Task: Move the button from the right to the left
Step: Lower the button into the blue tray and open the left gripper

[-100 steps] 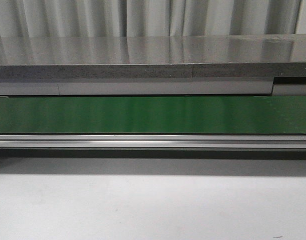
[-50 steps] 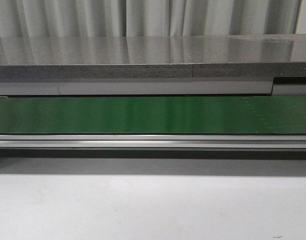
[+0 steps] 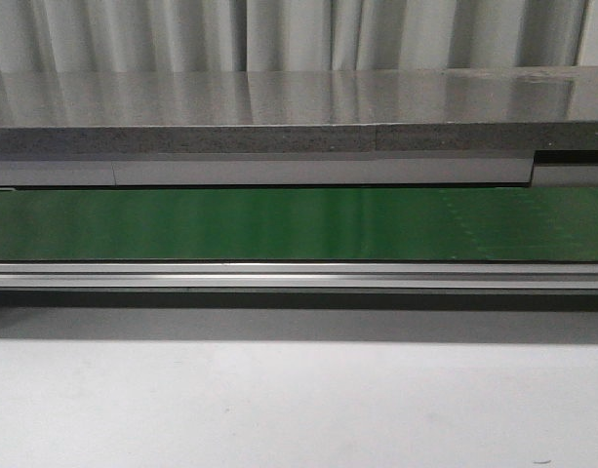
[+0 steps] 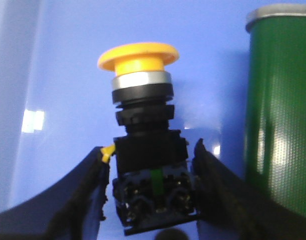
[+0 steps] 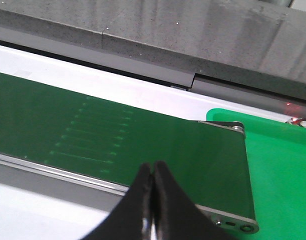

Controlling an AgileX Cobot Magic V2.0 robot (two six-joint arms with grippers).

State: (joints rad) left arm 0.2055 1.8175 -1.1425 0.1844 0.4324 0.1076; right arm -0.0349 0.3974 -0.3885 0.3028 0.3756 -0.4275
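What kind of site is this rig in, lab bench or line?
Most likely a mock factory conveyor cell, not a plain bench. A long green conveyor belt runs in an aluminium rail, a green bin sits at its end, and the left gripper holds an industrial push button.

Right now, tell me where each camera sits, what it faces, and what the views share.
Front: looks forward over the white table at the green conveyor belt; no arm shows.
Left wrist: behind the left tool, shut on the button over a blue surface.
Right wrist: behind the right tool, shut and empty, above the belt's end and a green bin.
Shared: all three show the belt.
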